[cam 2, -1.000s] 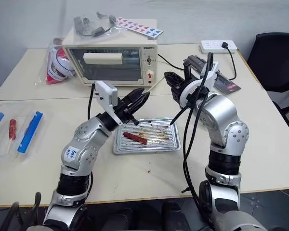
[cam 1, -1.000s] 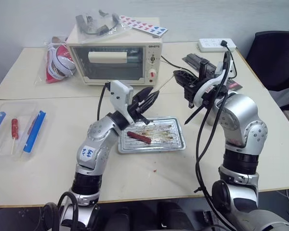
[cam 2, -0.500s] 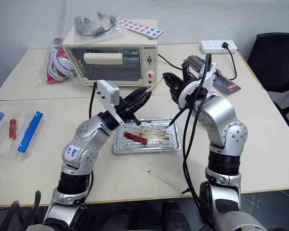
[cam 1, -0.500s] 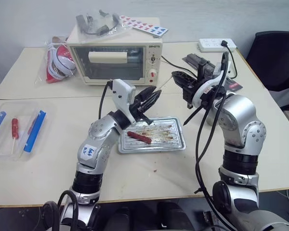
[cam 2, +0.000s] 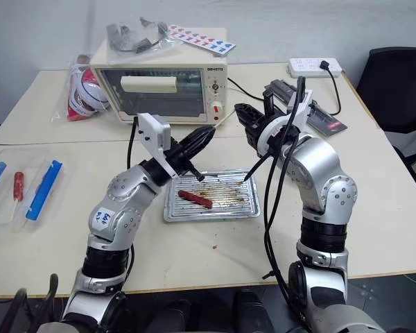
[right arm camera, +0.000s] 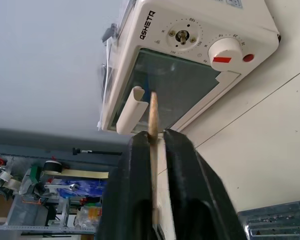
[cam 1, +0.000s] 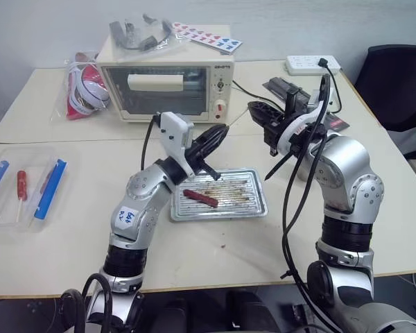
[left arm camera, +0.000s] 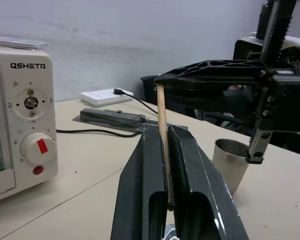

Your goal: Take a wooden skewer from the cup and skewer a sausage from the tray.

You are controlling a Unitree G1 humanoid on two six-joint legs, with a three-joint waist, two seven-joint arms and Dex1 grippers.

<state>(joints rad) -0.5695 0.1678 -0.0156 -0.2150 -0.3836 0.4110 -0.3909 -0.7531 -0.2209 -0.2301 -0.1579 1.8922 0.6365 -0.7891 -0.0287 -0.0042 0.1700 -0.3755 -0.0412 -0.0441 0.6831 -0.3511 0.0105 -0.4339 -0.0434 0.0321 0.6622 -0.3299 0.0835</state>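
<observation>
A thin pale wooden skewer spans the gap between my two grippers above the table, in front of the toaster oven. My left gripper is shut on its lower end; the stick runs up between the two black fingers. Around its far end stands my right gripper, its fingers slightly parted, with a small gap beside the stick. The reddish-brown sausage lies on the stained silver tray below my left gripper. The metal cup stands on the table beneath my right arm.
A cream toaster oven stands at the back of the table. A clear plastic tray with red and blue sticks lies at the left edge. A power strip and a black chair are at the far right.
My left gripper's fingers have closed onto the skewer. The right gripper's fingers have eased apart around it. Neither arm has shifted noticeably.
</observation>
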